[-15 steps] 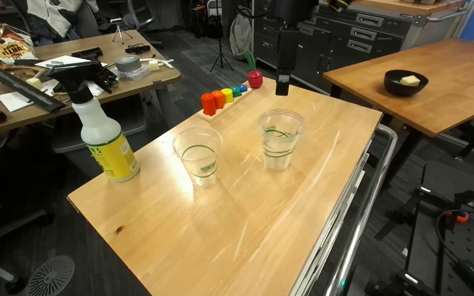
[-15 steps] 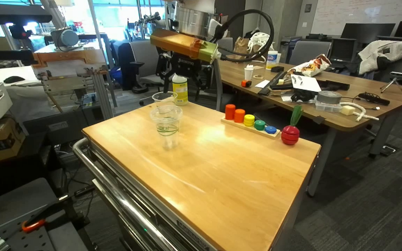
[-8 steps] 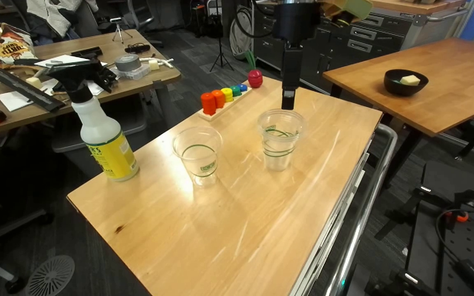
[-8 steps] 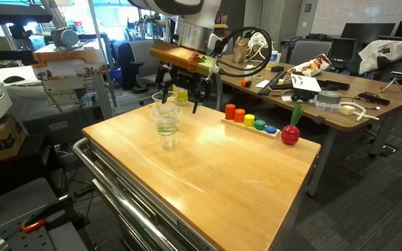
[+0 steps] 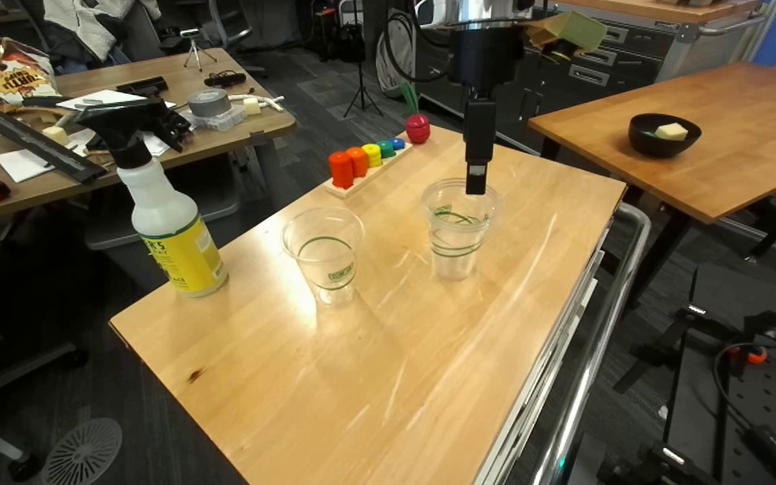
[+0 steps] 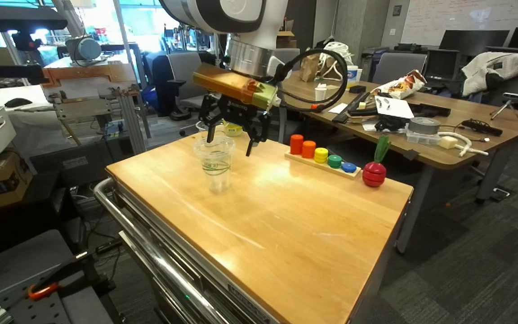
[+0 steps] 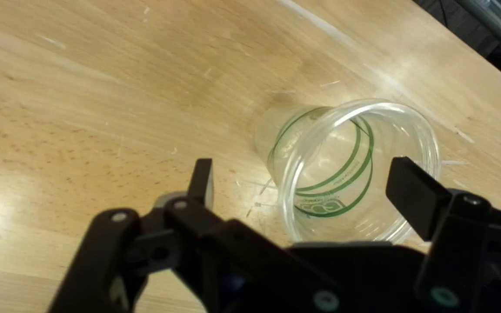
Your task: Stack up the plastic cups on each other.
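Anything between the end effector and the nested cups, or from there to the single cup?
Nothing visible stands between the end effector and the nested cups, nor, in an exterior view, between those and the single cup.

In an exterior view, a cup (image 5: 325, 256) stands on the table (image 5: 388, 404) between the spray bottle (image 5: 171, 225) and nested cups (image 5: 457, 236). Behind it lies the block rack (image 5: 376, 170).
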